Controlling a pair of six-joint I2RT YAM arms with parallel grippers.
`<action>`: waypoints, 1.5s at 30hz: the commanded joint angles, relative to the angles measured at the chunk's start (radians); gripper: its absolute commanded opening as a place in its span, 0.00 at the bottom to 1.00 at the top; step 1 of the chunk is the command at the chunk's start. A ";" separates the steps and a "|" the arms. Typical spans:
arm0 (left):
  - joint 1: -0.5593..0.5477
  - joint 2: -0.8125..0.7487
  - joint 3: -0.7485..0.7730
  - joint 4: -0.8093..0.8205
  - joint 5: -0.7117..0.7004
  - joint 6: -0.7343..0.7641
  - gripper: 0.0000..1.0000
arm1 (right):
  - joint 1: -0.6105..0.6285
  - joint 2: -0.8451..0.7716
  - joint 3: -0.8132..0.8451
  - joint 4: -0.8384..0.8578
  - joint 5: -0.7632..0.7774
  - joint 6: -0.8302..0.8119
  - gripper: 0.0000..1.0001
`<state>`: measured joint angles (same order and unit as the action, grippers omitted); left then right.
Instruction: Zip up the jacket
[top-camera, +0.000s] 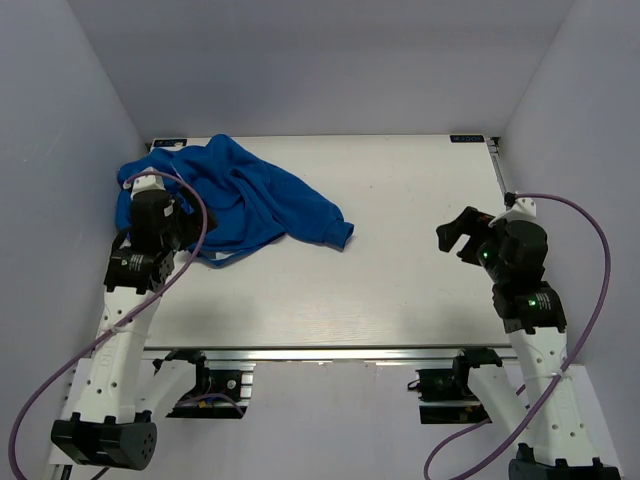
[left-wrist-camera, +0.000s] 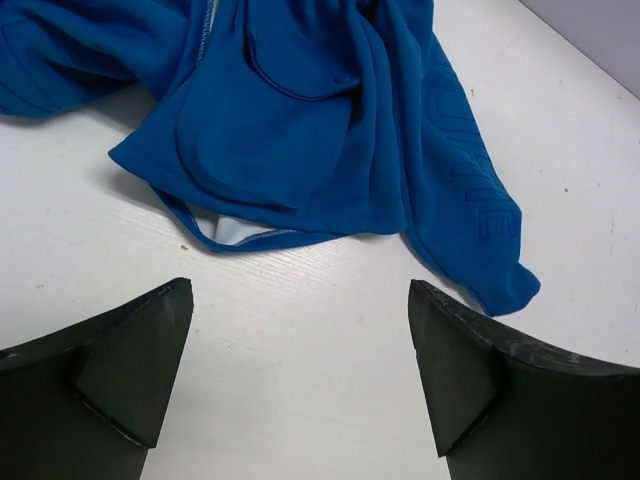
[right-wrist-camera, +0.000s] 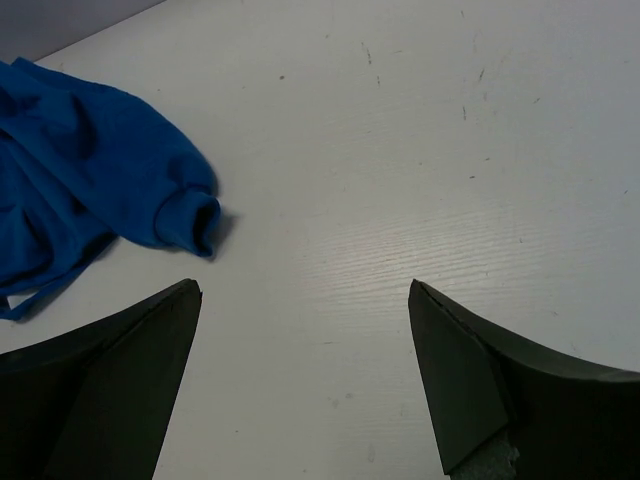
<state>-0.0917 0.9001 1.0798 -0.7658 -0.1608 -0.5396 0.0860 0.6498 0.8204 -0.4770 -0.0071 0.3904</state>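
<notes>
The bright-blue jacket (top-camera: 240, 195) lies crumpled at the back left of the white table, one sleeve cuff (top-camera: 340, 233) reaching toward the middle. In the left wrist view the jacket (left-wrist-camera: 300, 120) shows a flap pocket and a strip of white lining (left-wrist-camera: 235, 235) at its hem. My left gripper (left-wrist-camera: 300, 300) hovers just short of that hem, open, nothing between its fingers. My right gripper (right-wrist-camera: 305, 300) is open over bare table at the right; the jacket's sleeve cuff (right-wrist-camera: 190, 220) lies ahead to its left. In the top view the right gripper (top-camera: 462, 233) stands well clear of the fabric.
Grey walls close in the table (top-camera: 400, 280) on the left, back and right. The left arm (top-camera: 150, 240) overlaps the jacket's near left part in the top view. Cables loop from both wrists.
</notes>
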 joint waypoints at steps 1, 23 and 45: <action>0.001 0.020 0.012 0.006 -0.031 -0.032 0.98 | -0.002 -0.015 -0.009 0.046 -0.031 0.002 0.89; 0.185 0.963 0.544 0.227 -0.257 0.072 0.98 | -0.002 0.004 -0.095 0.116 -0.056 -0.030 0.89; -0.192 0.705 0.344 0.523 0.411 0.233 0.00 | -0.003 -0.009 -0.098 0.104 -0.128 -0.025 0.89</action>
<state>-0.1329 1.7607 1.4452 -0.3195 0.0582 -0.3222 0.0860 0.6582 0.7227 -0.3908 -0.1009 0.3706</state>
